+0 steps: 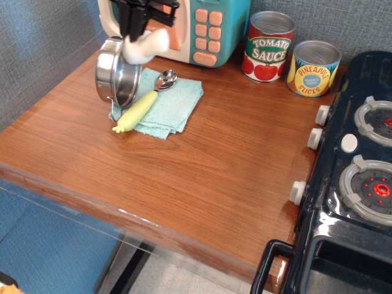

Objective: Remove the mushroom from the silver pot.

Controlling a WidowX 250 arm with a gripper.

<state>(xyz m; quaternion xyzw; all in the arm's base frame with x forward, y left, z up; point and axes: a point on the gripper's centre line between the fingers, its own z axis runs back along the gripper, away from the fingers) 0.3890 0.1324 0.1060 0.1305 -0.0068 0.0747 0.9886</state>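
Observation:
My gripper (135,30) hangs at the back left, in front of the toy microwave, and is shut on the mushroom (149,44). Only the mushroom's white stem shows, sticking out to the right below the black fingers; its cap is hidden. The silver pot (113,76) is tipped up almost on its side right below and left of the gripper, with its opening facing right. Its upper rim is against the mushroom and its lower rim is at the left edge of the towel. I cannot tell whether the pot hangs or rests there.
A light blue towel (174,101) lies beside the pot with a yellow-handled spoon (138,109) on it. The teal toy microwave (208,27) stands behind. Tomato sauce (268,46) and pineapple (313,67) cans stand at the back right. A black toy stove (355,177) lines the right edge.

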